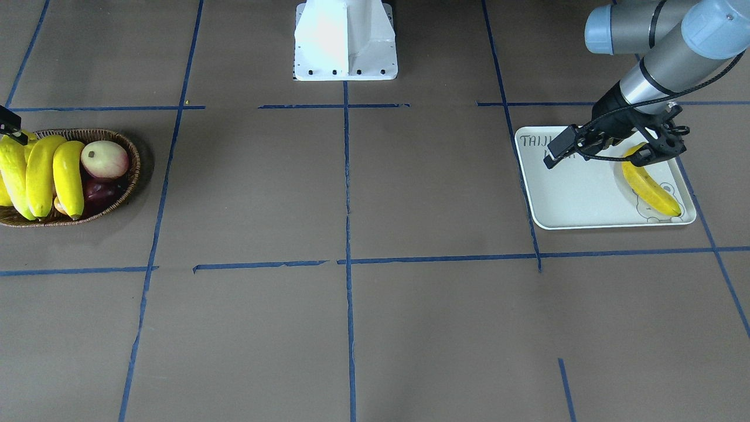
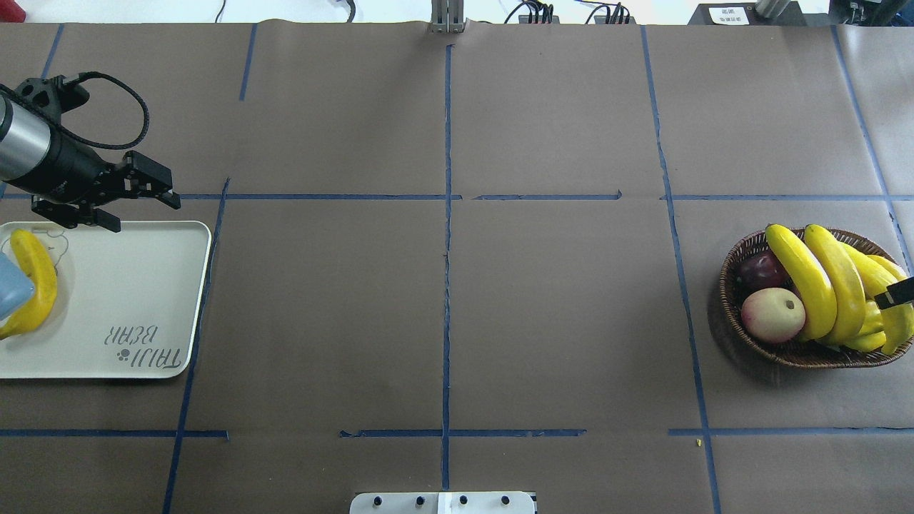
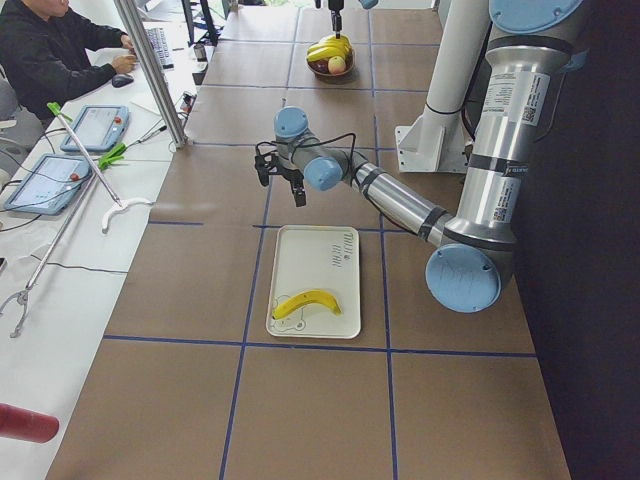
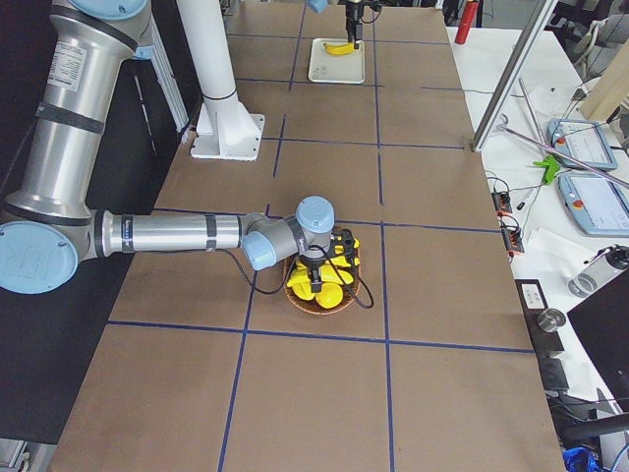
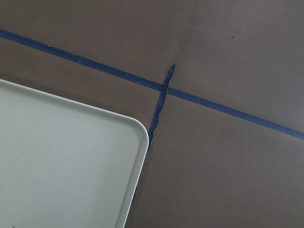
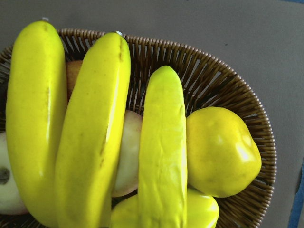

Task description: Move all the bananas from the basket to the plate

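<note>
Three bananas (image 2: 835,278) lie side by side across the brown wicker basket (image 2: 724,293) at the table's right end; the right wrist view shows them close up (image 6: 95,133). A fourth banana (image 2: 36,285) lies on the white plate (image 2: 128,285) at the left end. My left gripper (image 2: 143,213) is open and empty, above the plate's far edge, apart from that banana. My right gripper (image 2: 896,294) hovers over the basket's outer side. Only a black fingertip shows at the top view's frame edge, but the gripper is open.
The basket also holds a pink-cream round fruit (image 2: 771,314), a dark purple fruit (image 2: 760,270) and a round yellow fruit (image 6: 221,152). The robot's white base (image 1: 345,41) stands at mid-table. An operator (image 3: 50,50) sits beyond the far side.
</note>
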